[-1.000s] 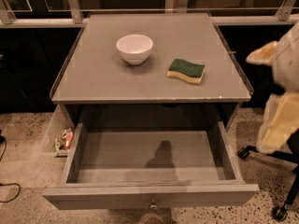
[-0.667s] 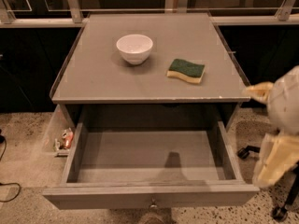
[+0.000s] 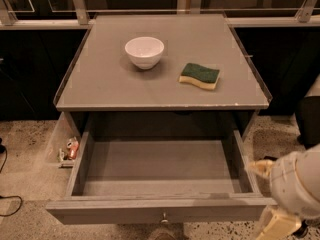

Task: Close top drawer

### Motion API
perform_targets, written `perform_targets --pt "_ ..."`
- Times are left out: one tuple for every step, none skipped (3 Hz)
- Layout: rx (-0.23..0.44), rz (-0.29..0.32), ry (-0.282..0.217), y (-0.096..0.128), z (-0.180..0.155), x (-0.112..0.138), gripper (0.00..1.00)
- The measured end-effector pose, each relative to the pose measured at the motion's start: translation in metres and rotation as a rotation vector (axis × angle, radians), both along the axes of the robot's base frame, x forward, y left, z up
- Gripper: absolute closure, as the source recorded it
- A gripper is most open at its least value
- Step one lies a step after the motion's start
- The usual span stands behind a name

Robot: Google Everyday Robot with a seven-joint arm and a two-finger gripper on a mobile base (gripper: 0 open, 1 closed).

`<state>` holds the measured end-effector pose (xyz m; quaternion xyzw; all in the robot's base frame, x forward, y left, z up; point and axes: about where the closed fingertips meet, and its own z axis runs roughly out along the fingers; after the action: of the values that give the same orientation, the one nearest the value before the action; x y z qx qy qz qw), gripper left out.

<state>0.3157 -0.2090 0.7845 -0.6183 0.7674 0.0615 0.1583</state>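
Note:
The top drawer point(image 3: 160, 168) of the grey table stands pulled far out, its plain grey box interior empty. Its front panel point(image 3: 125, 211) runs along the bottom of the view, with a small round metal knob point(image 3: 164, 218) at centre. My gripper point(image 3: 274, 196), at the end of the white and cream arm, is low at the bottom right, just outside the drawer's front right corner.
On the grey table top point(image 3: 110, 84) sit a white bowl point(image 3: 144, 51) and a green-and-yellow sponge point(image 3: 200, 76). Small clutter point(image 3: 69, 150) lies on the speckled floor left of the drawer. A cable point(image 3: 7, 204) lies further left. A dark object point(image 3: 307, 119) stands at the right edge.
My arm has dropped from beside the table top's right edge down to the drawer's front right corner. The drawer, bowl and sponge have not moved.

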Motion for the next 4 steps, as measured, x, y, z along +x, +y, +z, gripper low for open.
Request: perform_targets --pt "0.03 -0.015 0.063 0.002 -0.047 -0.023 0.42" --pt "0.052 -0.029 0.096 0.006 -0.084 -0.031 0.65" --pt "0.071 -0.031 0.086 0.015 -0.103 -0.017 0.89" --pt "0.104 -0.045 0.061 0.022 -0.115 0.002 1.0"
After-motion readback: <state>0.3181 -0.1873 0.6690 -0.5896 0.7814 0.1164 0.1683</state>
